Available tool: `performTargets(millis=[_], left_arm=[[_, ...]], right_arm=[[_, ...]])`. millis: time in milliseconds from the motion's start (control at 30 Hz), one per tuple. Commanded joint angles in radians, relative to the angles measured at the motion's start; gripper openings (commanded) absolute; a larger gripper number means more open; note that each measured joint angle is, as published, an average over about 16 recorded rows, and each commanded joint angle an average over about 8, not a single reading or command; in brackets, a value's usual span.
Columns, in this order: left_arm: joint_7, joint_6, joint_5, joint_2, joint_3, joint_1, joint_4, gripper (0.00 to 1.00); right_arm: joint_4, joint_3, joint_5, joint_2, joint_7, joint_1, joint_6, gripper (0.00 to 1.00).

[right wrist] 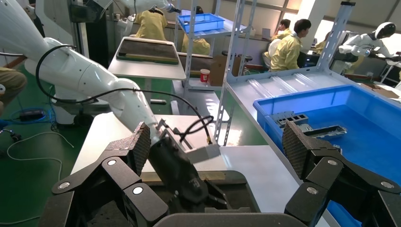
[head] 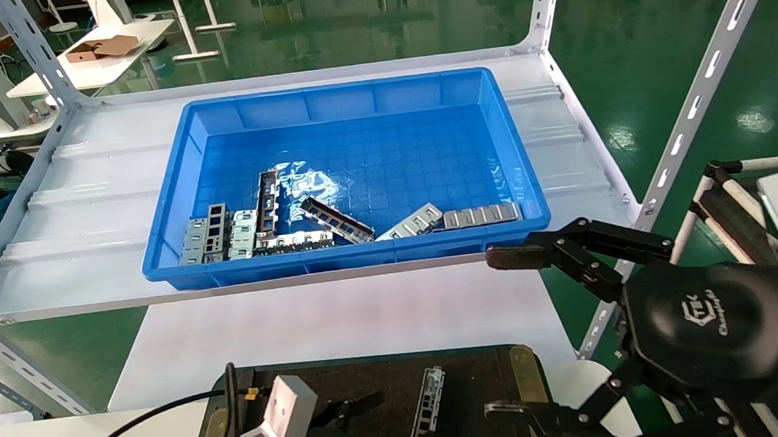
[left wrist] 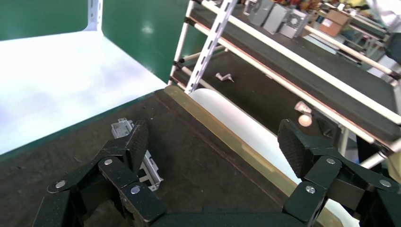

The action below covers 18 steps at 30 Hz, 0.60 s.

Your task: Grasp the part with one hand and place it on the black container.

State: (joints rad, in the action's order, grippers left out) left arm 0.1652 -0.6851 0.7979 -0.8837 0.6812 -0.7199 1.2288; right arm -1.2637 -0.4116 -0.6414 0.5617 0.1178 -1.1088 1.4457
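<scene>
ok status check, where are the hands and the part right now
Left hand open, low over the black container. Part lies loose on it, ungripped. Right hand open, beside the blue bin. Nothing blocking.

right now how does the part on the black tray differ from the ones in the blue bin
The part lies alone on the black container, near the left hand; the other parts lie several together in the blue bin, some overlapping. It sits closer to the robot, on the lower surface; they sit on the shelf. All are silver-grey metal pieces.
</scene>
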Motion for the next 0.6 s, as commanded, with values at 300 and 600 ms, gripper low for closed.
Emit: performTargets(millis=[300, 600], left_arm=[[-0.105, -0.216, -0.058, 0.079, -0.055, -0.006, -0.056, 1.0], [-0.126, -0.305, -0.074, 0.131, -0.074, -0.033, -0.081, 1.0]], right_arm=[[0.0, 0.0, 0.0, 0.0, 0.0, 0.0, 0.0, 1.0], [0.0, 0.0, 0.0, 0.0, 0.0, 0.0, 0.0, 1.0]])
